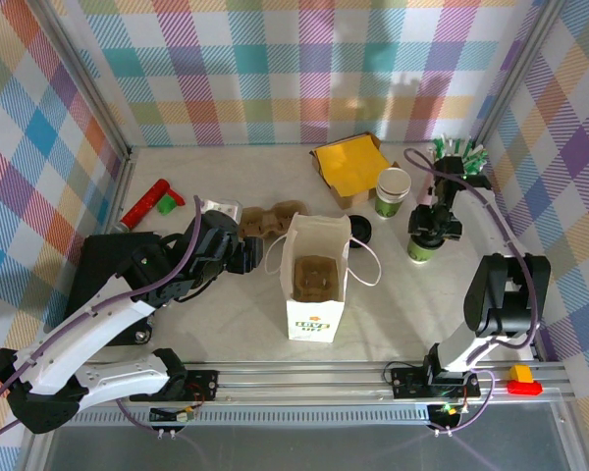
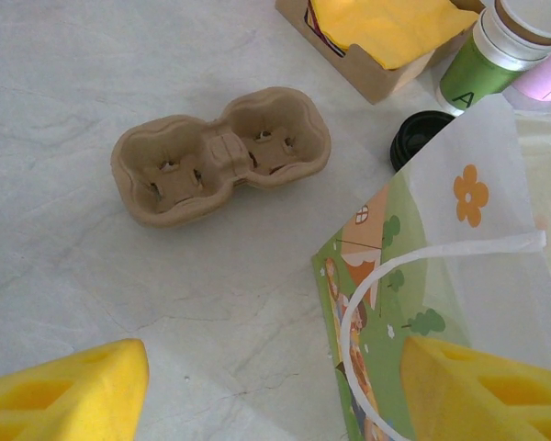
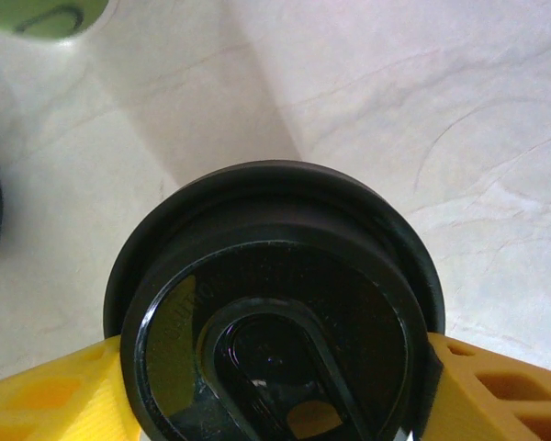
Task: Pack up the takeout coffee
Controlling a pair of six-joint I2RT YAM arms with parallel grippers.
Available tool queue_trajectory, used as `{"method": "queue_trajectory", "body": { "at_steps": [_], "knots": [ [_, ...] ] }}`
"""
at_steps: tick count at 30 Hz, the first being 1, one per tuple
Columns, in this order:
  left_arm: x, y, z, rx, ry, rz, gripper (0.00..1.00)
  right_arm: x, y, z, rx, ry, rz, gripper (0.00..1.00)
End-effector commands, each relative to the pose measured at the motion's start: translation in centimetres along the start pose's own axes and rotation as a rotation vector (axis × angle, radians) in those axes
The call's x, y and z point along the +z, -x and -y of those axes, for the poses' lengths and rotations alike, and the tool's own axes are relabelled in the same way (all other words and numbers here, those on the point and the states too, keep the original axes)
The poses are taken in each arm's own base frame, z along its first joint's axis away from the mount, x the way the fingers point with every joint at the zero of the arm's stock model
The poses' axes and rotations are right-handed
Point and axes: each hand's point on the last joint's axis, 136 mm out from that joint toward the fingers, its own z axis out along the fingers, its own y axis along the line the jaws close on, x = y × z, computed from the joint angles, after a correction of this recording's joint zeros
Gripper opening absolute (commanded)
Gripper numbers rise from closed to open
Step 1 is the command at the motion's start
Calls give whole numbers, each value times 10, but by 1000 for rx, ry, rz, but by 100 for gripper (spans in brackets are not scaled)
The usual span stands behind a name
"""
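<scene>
your right claw was closed on the takeout coffee, its yellow fingers pressed against either side of the cup's black lid. that cup, green band showing below the claw in the top view, was on the right side of the desk, well apart from the paper bag and just in front of the pink cup of sticks. you could not tell from these views whether its base was touching the desk. an open cup of the same white-and-green kind stood unlidded just beside the box of yellow napkins, and a loose lid lay flat between that cup and the bag. the bag stood upright at mid-desk with its mouth open and a cardboard carrier sitting inside. your left claw was spread wide and held nothing, its fingers apart over bare desk just left of the bag. an empty two-cup carrier lay ahead of that claw, apart from it and from the bag's near corner.
</scene>
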Motion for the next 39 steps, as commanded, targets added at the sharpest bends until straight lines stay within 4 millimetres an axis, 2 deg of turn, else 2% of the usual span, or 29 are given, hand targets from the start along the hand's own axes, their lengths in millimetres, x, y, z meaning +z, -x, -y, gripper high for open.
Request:
{"method": "queue_trajectory", "body": {
  "at_steps": [1, 8, 19, 28, 39],
  "knots": [
    [-10, 11, 0, -37, -31, 42, 72, 1, -36, -12, -31, -3, -102, 68],
    [-11, 8, 1, -48, -43, 38, 72, 1, -51, -27, -67, -13, -102, 73],
    [-12, 6, 2, -58, -53, 31, 72, -5, -35, -26, -67, -35, -41, 79],
    [-11, 5, 3, -58, -56, 28, 72, -2, -35, -31, -65, -8, -44, 84],
    [-10, 5, 3, -58, -55, 25, 72, 5, -34, -34, -70, 5, -50, 80]
  ]
}}
